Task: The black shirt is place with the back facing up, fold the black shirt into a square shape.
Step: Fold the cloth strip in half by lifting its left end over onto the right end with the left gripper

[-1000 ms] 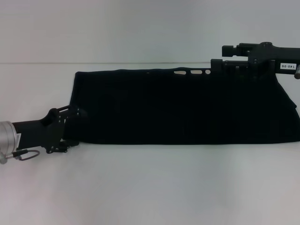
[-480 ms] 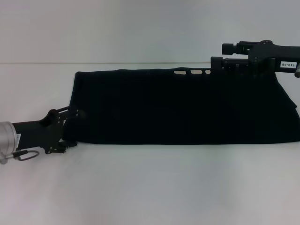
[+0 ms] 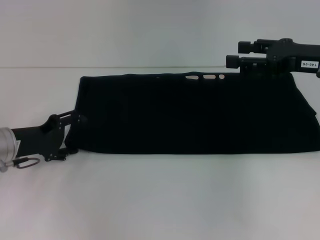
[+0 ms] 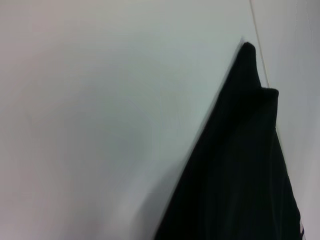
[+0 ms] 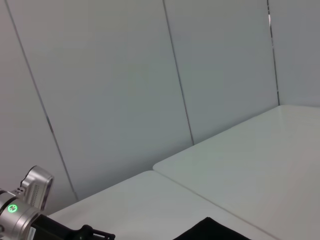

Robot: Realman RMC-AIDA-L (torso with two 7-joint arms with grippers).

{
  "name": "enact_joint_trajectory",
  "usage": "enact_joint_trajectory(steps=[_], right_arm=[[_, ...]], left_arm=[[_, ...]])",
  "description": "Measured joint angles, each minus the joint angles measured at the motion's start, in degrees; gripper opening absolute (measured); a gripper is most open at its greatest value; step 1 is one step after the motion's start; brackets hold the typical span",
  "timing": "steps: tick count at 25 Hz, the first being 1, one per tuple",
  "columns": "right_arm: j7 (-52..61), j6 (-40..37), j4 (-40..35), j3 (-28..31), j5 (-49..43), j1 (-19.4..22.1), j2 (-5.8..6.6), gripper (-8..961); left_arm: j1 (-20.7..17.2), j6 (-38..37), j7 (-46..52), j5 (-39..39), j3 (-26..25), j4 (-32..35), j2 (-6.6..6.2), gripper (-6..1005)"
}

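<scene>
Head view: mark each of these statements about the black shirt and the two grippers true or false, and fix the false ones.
1. The black shirt lies as a long band running across the white table. True.
2. The left gripper is at the shirt's near left corner. True.
3. The right gripper is at the shirt's near edge. False: it is at the far edge, toward the right end.
4. The shirt is already a compact square. False: it is much wider than deep.
5. Both arms are parked away from the shirt. False: each gripper is at an edge of it.
</scene>
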State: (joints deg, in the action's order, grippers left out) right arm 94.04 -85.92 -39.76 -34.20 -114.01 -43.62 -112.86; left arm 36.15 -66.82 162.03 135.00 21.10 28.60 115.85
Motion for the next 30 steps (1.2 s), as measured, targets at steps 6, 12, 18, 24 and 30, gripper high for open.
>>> enact_joint_trajectory(steps=[6, 12, 18, 24, 30], right_arm=[[1.0, -0.2, -1.8, -0.3, 0.0, 0.1, -0.27, 745], [1.1, -0.4, -2.5, -0.4, 0.0, 0.3, -0.32, 746], [1.0, -0.4, -2.5, -0.5, 0.0, 0.3, -0.50, 746], [1.0, -0.5, -2.6, -0.5, -0.1, 0.2, -0.52, 745], [0.8, -0.5, -2.6, -0.5, -0.1, 0.0, -0.52, 746]], left_arm=[[0.9, 0.9, -0.7, 0.0, 0.0, -0.2, -0.36, 950], [1.6, 1.3, -1.3, 0.0, 0.7, -0.9, -0.41, 950], [2.0, 1.4, -1.8, 0.0, 2.3, -0.9, -0.61, 950], [2.0, 0.9, -3.3, -0.1, 2.3, -0.7, -0.63, 949], [1.4, 1.9, -5.1, 0.3, 2.0, -0.9, -0.69, 685]])
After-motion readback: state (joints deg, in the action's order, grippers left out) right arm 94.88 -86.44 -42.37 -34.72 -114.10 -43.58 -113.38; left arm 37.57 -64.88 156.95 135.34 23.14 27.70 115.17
